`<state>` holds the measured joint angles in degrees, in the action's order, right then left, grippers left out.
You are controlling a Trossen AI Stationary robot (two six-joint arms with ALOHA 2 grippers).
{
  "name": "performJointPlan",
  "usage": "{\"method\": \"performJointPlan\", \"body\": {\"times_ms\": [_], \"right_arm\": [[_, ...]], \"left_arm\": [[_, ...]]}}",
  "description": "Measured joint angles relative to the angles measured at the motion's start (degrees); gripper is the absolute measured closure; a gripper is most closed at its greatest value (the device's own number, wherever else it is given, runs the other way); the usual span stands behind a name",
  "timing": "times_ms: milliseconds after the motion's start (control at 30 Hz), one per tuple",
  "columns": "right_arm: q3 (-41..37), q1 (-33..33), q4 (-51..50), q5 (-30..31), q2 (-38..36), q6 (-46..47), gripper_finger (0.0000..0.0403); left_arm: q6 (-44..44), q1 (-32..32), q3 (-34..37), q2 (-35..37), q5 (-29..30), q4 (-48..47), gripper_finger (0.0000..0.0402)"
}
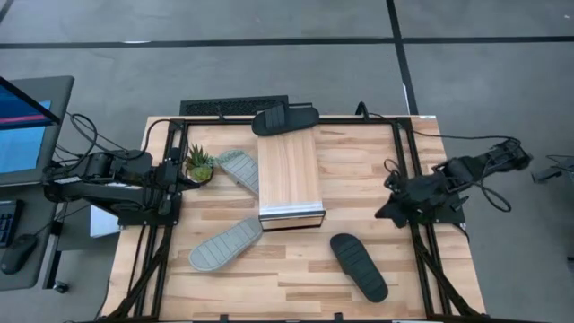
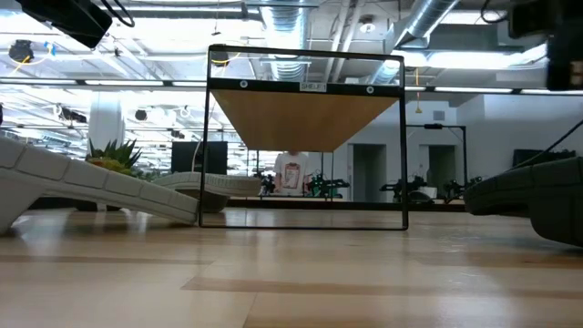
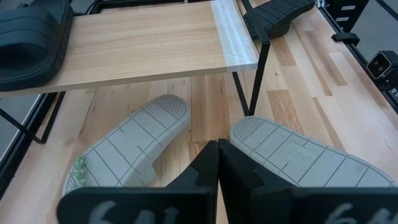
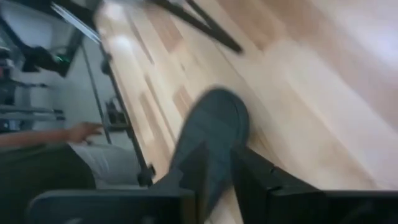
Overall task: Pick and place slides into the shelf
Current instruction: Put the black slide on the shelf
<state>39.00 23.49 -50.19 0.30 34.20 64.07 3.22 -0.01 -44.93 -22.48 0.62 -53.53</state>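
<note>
One black slide [image 1: 285, 119] already lies on the far end of the shelf [image 1: 289, 175], which stands mid-worktop [image 1: 359, 179]; a second black slide [image 1: 359, 266] rests on the wood near the front right, and two grey-green ones sit left of the shelf, one [image 1: 239, 169] tucked against its side near a small potted plant [image 1: 199, 164], the other [image 1: 225, 244] sole-up off its front corner. The left gripper [image 3: 217, 163] waits at the left edge with its jaws pressed together. The right gripper [image 4: 214, 171] hangs at the right edge, looking toward the near black slide; its jaws appear slightly parted, holding nothing. The likely trouble is the reach: that slide lies sole-up and angled, so a narrow opening may skid off the sole or push the shoe along the wood. A person's hand [image 4: 84, 132] also shows beyond the frame.
</note>
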Motion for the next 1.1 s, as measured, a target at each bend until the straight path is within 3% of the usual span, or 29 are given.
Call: {"method": "performJointPlan", "body": {"times_ms": [267, 500, 1100], "right_arm": [[0.02, 7.67, -2.98, -0.12, 2.47, 9.91, 0.0258], [0.02, 12.52, -3.35, 0.58, 8.97, 12.51, 0.0214], [0.07, 10.45, 10.71, 4.43, 30.53, 9.49, 0.0194]], "left_arm": [[0.01, -0.01, 0.0, 0.0, 0.0, -0.01, 0.0401], [0.01, -0.02, 0.0, 0.0, -0.01, -0.01, 0.0401], [0.01, -0.02, 0.0, -0.02, 0.0, -0.01, 0.0401]]}}
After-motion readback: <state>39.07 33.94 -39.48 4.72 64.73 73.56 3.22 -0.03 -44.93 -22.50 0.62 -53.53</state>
